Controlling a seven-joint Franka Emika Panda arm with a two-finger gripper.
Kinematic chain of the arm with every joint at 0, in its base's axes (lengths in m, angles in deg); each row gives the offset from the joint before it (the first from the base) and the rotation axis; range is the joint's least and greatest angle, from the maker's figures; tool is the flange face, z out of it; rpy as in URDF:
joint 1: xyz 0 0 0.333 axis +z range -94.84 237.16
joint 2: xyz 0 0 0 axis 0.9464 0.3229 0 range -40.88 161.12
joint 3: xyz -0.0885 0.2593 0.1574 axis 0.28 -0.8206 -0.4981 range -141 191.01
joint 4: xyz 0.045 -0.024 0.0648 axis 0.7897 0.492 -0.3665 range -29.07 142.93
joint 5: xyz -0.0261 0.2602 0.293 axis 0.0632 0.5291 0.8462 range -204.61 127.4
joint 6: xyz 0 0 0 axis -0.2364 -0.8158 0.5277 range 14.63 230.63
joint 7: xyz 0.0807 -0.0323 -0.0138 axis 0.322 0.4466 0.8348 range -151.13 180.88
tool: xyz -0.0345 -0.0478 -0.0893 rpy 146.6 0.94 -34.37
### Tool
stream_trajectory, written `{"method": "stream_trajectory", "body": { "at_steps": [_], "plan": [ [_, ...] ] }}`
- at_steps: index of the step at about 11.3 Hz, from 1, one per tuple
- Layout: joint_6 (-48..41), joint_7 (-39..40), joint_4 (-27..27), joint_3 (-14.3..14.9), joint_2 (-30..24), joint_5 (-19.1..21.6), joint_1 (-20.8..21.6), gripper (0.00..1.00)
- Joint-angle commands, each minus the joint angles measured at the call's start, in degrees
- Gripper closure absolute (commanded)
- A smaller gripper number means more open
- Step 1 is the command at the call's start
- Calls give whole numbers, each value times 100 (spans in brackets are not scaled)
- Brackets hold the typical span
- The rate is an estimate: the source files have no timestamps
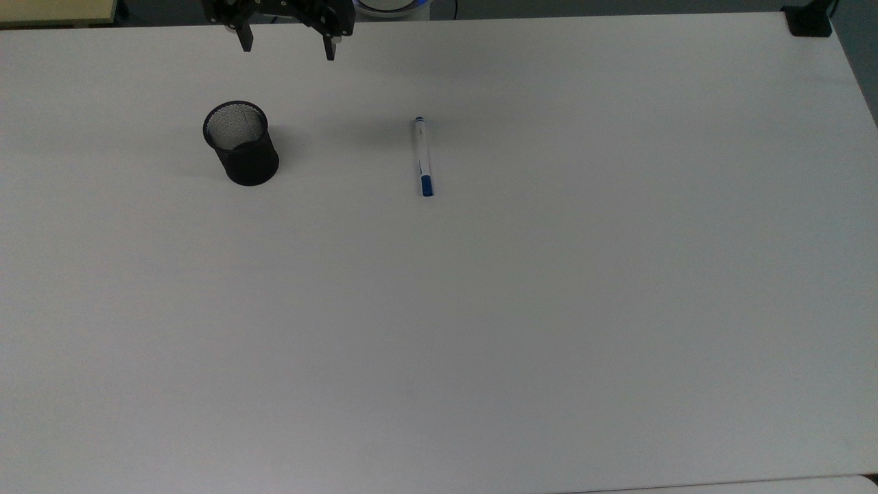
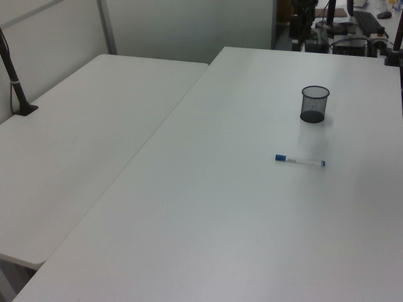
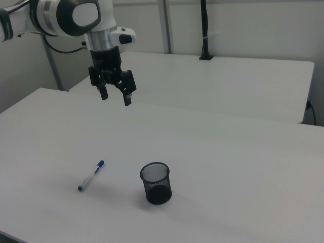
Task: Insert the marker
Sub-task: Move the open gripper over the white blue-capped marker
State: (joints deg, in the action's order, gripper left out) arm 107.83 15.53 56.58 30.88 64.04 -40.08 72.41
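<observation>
I am hovering the gripper (image 3: pixel 115 96), jaws spread wide and empty; the marker (image 1: pixel 423 156) is lying on the table (image 1: pixel 480 329), uninserted, apart from the mesh cup (image 1: pixel 241 143).

No words or numbers can be read here. The slim white marker with the blue cap (image 1: pixel 423 156) has tiny print, too small to read.

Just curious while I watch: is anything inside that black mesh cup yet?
No pen in it: the black mesh cup stands upright and looks empty, though its very bottom is dark and hard to make out. The marker lies flat on the table, apart from the cup.
</observation>
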Motion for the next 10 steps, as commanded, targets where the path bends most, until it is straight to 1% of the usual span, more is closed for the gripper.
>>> {"method": "stream_trajectory", "body": {
  "at_steps": [1,7,10],
  "plan": [
    [-10,-92,-9,-17,46,-11,6,0],
    [-1,-40,-9,-34,65,-19,6,0],
    [-9,21,8,-34,257,-19,94,0]
  ]
}}
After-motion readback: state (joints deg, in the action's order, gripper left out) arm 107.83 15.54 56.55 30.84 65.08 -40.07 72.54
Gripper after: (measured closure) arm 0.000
